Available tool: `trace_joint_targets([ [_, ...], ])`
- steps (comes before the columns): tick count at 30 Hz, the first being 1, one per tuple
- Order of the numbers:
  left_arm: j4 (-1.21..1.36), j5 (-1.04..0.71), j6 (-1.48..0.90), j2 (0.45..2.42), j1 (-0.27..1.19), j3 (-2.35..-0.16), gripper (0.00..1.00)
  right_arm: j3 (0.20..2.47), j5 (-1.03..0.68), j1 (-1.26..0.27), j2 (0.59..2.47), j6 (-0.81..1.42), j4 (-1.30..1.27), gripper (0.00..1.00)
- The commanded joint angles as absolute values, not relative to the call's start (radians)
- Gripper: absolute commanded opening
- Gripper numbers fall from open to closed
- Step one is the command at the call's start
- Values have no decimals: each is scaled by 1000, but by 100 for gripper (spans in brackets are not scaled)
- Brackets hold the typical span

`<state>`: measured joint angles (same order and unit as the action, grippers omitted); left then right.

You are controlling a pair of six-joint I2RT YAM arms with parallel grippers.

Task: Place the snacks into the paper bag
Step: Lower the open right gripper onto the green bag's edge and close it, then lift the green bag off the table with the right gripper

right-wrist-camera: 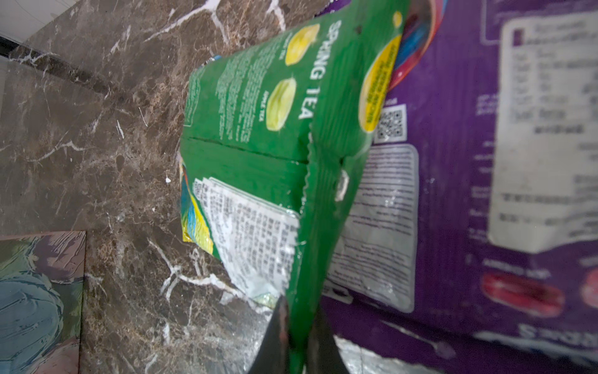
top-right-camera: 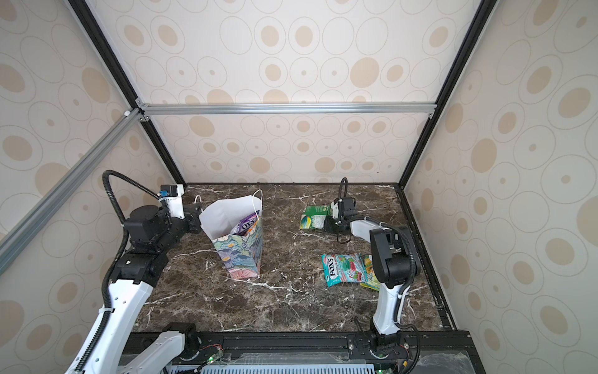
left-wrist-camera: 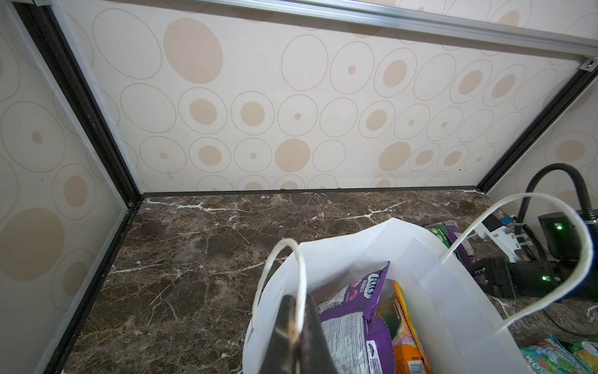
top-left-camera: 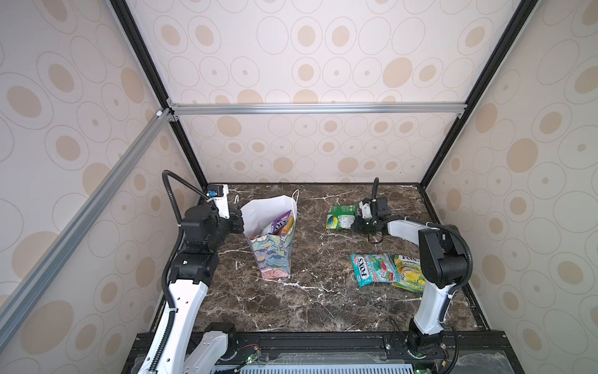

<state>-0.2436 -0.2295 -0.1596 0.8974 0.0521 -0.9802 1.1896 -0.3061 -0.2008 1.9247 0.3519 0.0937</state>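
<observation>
Right wrist view, right gripper [right-wrist-camera: 296, 312] pinched shut on green packet [right-wrist-camera: 259, 113] at its serrated edge, purple packet [right-wrist-camera: 453, 162] beneath; left wrist view, left gripper [left-wrist-camera: 296, 304] clamped on paper bag [left-wrist-camera: 356, 252] rim and cord handle [left-wrist-camera: 286, 242]; in a top view, bag standing on marble table [top-left-camera: 307, 307], teal packet [top-left-camera: 372, 268] and yellow-green packet [top-left-camera: 406, 275] flat by right arm.

Paper bag [top-left-camera: 273, 255] stands open — teal packet [top-left-camera: 372, 269] apart.

Purple packet [right-wrist-camera: 453, 194]: blurred, cut by frame.
</observation>
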Motion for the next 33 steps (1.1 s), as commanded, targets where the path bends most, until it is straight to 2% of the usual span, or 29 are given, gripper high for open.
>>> trace_joint_targets([
  [1, -234, -237, -161, 886, 48, -991, 4, 1209, -318, -196, 1937, 349, 89, 6],
  [4, -233, -241, -159, 885, 48, -991, 4, 1206, -322, -196, 1937, 351, 85, 0],
  [20, -229, -237, -161, 877, 48, -987, 4, 1171, -395, -196, 1886, 351, 69, 0],
  [33, -227, -239, -163, 876, 49, -986, 4, 1095, -398, -197, 1770, 347, 79, 0],
])
